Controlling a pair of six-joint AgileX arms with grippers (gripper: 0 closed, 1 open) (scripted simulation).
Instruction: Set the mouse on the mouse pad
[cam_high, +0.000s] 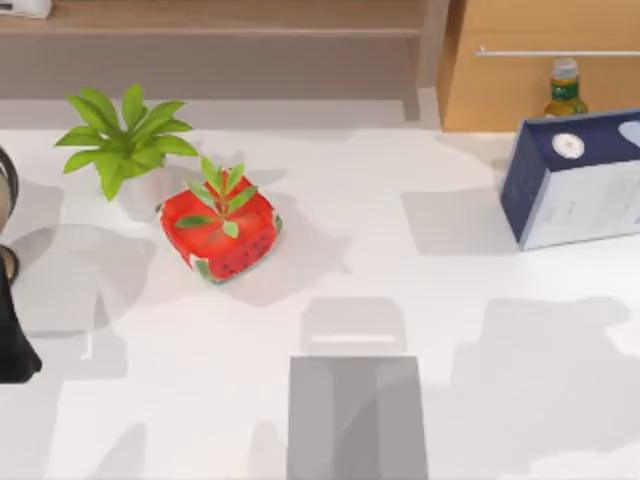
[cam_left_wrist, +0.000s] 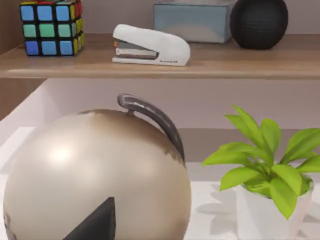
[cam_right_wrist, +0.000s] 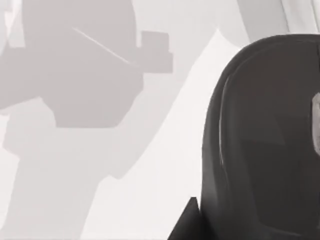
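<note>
At the worktop's (cam_high: 400, 300) near edge the mouse pad (cam_high: 357, 420) lies bare; the dark mouse (cam_right_wrist: 265, 140) awaits placing. The right gripper holds the mouse; we cannot tell the left gripper's state.

The white counter (cam_high: 400, 290) carries a grey mouse pad (cam_high: 357, 418) at six o'clock, reaching the near edge. A red strawberry-like pot (cam_high: 220, 234) sits toward ten o'clock, with a leafy plant in a white pot (cam_high: 125, 140) just beyond it. A navy-and-white box (cam_high: 575, 180) stands at two o'clock. The wooden shelf (cam_left_wrist: 200, 62) holds a colour cube (cam_left_wrist: 51, 27), a white stapler (cam_left_wrist: 150, 46), a grey-blue box (cam_left_wrist: 192, 21) and a black ball (cam_left_wrist: 258, 22).
</note>
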